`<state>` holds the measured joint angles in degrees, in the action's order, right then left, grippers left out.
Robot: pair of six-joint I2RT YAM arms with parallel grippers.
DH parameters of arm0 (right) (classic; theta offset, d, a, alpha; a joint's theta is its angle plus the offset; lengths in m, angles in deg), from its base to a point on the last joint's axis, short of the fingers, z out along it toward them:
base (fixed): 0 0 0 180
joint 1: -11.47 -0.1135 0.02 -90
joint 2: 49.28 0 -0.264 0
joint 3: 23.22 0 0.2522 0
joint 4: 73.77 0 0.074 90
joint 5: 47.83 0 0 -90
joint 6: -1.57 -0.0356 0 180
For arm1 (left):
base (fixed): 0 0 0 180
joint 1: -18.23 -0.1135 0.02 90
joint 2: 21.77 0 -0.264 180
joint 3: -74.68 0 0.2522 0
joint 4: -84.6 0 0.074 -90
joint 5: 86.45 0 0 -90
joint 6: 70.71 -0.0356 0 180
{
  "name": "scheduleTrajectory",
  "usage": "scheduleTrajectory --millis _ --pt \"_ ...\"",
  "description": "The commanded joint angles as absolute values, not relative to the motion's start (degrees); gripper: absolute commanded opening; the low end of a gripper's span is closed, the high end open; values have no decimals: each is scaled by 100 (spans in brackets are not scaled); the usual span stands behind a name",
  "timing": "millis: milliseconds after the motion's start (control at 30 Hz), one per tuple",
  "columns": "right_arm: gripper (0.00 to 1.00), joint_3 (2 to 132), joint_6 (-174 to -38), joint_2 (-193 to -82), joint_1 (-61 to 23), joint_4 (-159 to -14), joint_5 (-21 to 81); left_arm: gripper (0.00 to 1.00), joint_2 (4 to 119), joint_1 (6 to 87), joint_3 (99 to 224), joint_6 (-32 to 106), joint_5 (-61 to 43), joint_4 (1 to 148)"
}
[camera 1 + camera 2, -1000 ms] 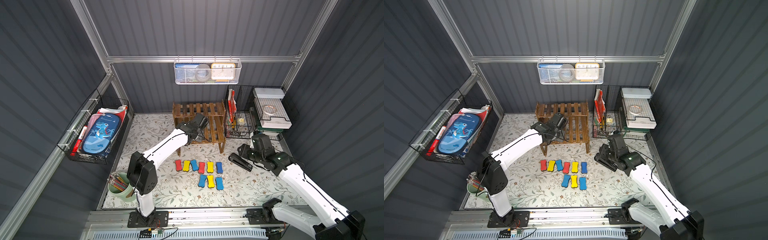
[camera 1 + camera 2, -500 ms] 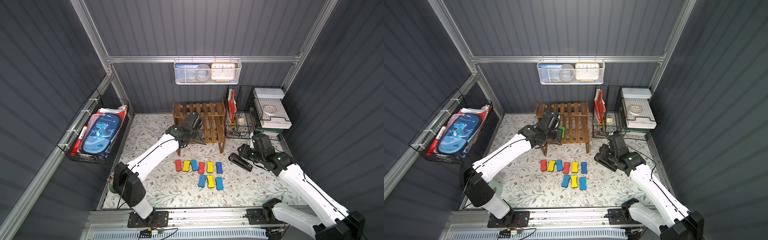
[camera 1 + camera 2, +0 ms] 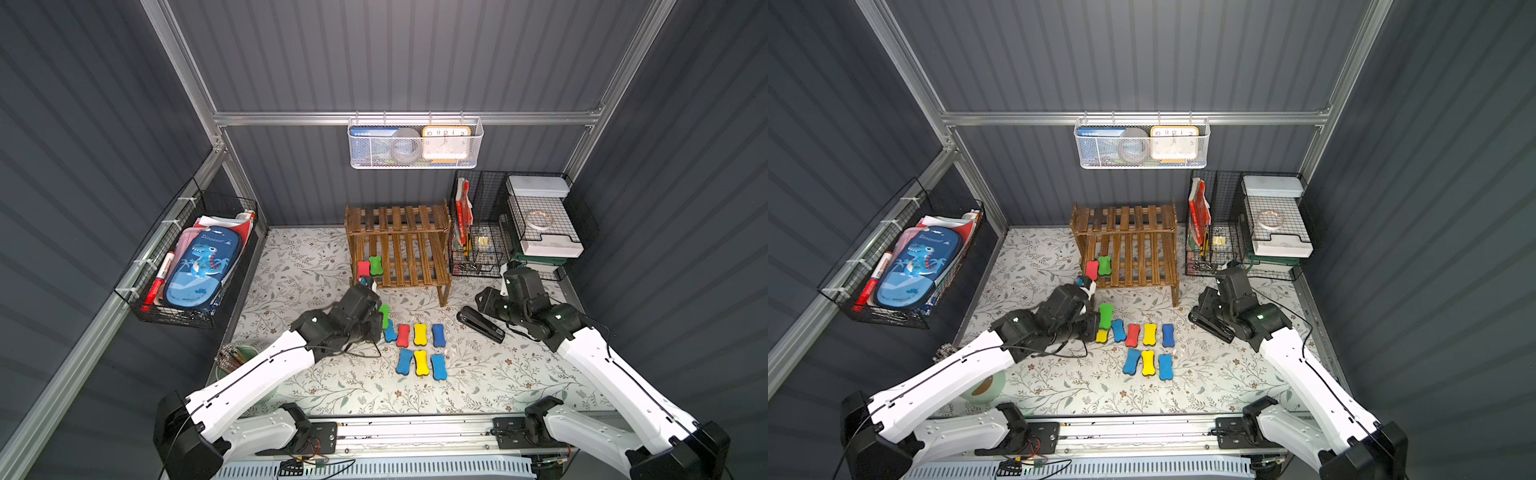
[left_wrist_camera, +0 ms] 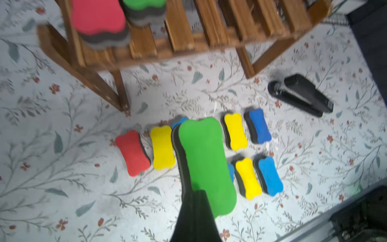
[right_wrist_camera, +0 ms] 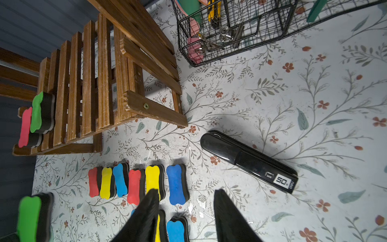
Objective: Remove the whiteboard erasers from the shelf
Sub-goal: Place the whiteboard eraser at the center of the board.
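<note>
Left wrist view: left hand clamps one end of a green eraser, lifted over the eraser rows on the tabletop.
Rack edge: beyond that hand, a red eraser and second green eraser touch at the shelf lower tier's end.
Stapler side: right hand half open, empty, black stapler just beside it.
Free room: bare tabletop along the near edge.
</note>
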<state>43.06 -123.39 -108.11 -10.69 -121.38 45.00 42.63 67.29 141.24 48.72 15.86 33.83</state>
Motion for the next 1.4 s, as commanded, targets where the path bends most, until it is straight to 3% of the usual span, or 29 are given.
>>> scheduleTrajectory --millis 0,300,1067,1200,1367 --pt "47 4328 -12314 -10871 -1035 -12083 4516 0 4105 6873 13497 5460 1383 3526" --pt "47 4387 -12318 -10939 -1033 -12122 4566 0 4237 6879 12445 5665 864 4622" --pt "48 4407 -12335 -10949 -1033 -12192 4652 0 5671 6870 12689 5706 761 4926" --pt "48 4394 -12349 -10937 -1033 -12160 4641 20 5547 6871 12750 5691 925 4806" --pt "48 4398 -12367 -10920 -1029 -12153 4651 33 5324 6871 12816 5718 1084 4519"
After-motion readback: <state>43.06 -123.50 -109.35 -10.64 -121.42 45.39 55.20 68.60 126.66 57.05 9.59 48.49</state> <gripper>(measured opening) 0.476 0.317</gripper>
